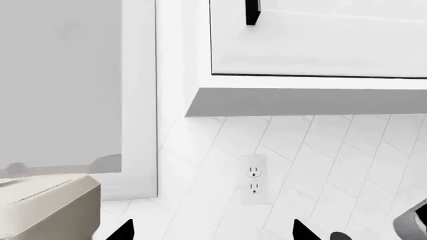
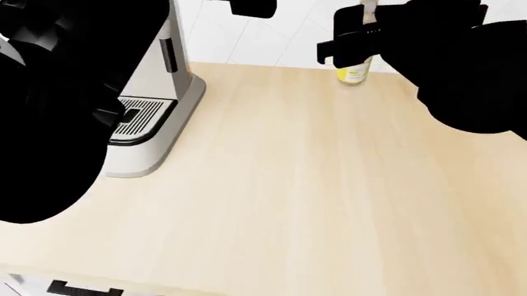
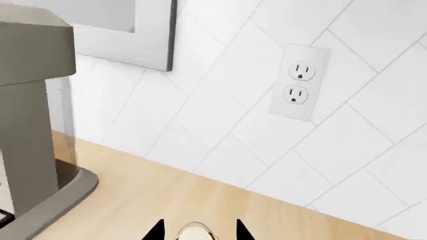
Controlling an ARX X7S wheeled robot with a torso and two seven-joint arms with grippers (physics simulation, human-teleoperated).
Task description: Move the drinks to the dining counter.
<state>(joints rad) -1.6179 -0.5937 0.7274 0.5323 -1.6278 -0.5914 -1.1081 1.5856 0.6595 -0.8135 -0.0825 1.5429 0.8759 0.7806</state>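
- Light is bright, even and diffuse in all three views, with no visible source.
- The tabletop is evenly lit, with no glare.
- The arms render as flat black silhouettes, details lost.
- A soft shadow lies under the wall cabinet, toward 12 o'clock.
- Renders look slightly soft; edges show no obvious distortion.

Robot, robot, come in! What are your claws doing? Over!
Right claw around the yellow-label bottle at the wall, grip unclear. Left claw open, empty, up high. Coffee machine well off to the side.
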